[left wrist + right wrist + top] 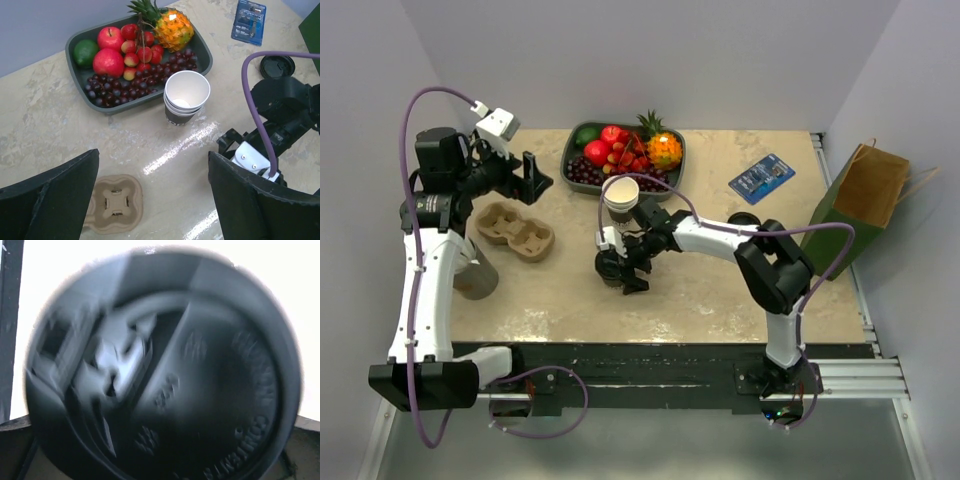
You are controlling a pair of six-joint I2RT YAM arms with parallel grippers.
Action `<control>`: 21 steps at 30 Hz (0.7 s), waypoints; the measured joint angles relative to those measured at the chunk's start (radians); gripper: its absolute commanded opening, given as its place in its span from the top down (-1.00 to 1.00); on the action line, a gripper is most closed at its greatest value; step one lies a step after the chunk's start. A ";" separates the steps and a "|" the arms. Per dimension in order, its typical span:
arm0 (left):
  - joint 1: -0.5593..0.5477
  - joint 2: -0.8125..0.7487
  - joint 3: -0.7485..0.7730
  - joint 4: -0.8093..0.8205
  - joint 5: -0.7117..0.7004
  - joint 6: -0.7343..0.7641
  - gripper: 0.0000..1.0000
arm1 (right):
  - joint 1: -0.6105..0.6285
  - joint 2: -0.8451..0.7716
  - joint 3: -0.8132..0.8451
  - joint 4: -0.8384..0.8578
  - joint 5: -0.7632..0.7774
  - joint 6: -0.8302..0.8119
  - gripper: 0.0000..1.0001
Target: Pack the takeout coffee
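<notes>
R gripper (623, 270): low over mid table, fingers spread wide. R wrist view is too blurred to tell if they touch anything.
Takeout coffee (165, 375): right betw/under the R fingers. Its black lid fills nearly the whole R wrist view, w/ embossed lettering near the rim. From the top cam it's a black disc at the R fingertips.
L gripper (533, 180): up in the air at far-left of table, fingers (50, 200) wide apart, not pinching anything.
Cup carrier (115, 202): brown pulp, flat on table, below and betw the L fingers in L wrist view.
Cup stack (186, 97): lidless white cups, upright, out past the L fingertips. It sits just beside the tray's near rim and just behind the R fingers.
Fruit tray (204, 52): dark, w/ apples, a lime, grapes and a small pineapple. Beyond the cup stack from the R fingers.
Loose lid (276, 66): black, flat on table, well apart from the L fingers, behind the R arm.
Blue pkt (761, 178): flat on table, well apart from both grippers, betw tray and bag.
Paper bag (868, 185): green outside, brown inside, mouth open, at table's R edge. Far from all fingers.
</notes>
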 measured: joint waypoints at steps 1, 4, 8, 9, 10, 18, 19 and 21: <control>0.002 0.000 0.000 0.000 0.000 -0.002 -0.87 | 0.010 0.013 0.004 0.010 -0.008 0.002 -0.90; 0.004 0.001 0.000 -0.002 -0.006 -0.003 -0.87 | 0.038 0.050 0.019 0.035 -0.022 0.016 -0.87; 0.012 0.003 0.000 -0.008 -0.044 -0.002 -0.87 | 0.077 0.089 0.039 0.096 -0.037 0.054 -0.85; 0.017 0.003 0.000 -0.011 -0.056 -0.002 -0.87 | 0.089 0.101 0.048 0.112 -0.039 0.069 -0.84; 0.020 0.004 0.001 -0.016 -0.065 -0.002 -0.87 | 0.102 0.113 0.058 0.133 -0.041 0.082 -0.84; 0.039 0.008 0.022 -0.041 -0.102 0.003 -0.87 | 0.209 0.209 0.134 0.321 -0.055 0.223 -0.82; 0.040 0.008 0.023 -0.045 -0.103 0.003 -0.87 | 0.221 0.220 0.140 0.347 -0.057 0.242 -0.82; 0.041 0.009 0.024 -0.048 -0.105 0.003 -0.86 | 0.240 0.242 0.151 0.393 -0.058 0.283 -0.80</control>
